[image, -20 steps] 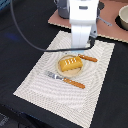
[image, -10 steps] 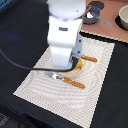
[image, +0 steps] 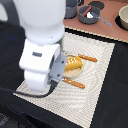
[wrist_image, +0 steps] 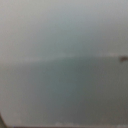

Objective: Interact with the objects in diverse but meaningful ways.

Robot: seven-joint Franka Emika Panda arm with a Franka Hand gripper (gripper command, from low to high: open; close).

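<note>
Dark tabletop shows around the edges of the exterior view, and on it a pale ribbed mat point(image: 95, 95) has been spread as a place setting. At the middle of the mat a small plate point(image: 71, 73) is laid, and on it the loaf point(image: 73, 63) is set, yellow-orange and scored across its top. Two orange-handled utensils flank the plate as at a laid table: one point(image: 88, 58) on the far side of the plate and the other point(image: 74, 83) on the near side, both just beside the rim; which is fork and which is knife cannot be told. Beyond the mat, on a reddish board point(image: 107, 26), a grey pot point(image: 90, 13) and other vessels are kept well apart from the setting. The arm point(image: 42, 45) is seen large and close, its white body covering the part of the mat on the exterior view's left and part of the plate. The gripper itself is seen at the lower end of that body, but the state of the jaws cannot be told. Nothing is given by the wrist view but a blurred grey-green field. A sausage and a white piece can be made out in the grey pot, but no carton. It is judged that something other than the loaf is held in the jaws and is being carried.
</note>
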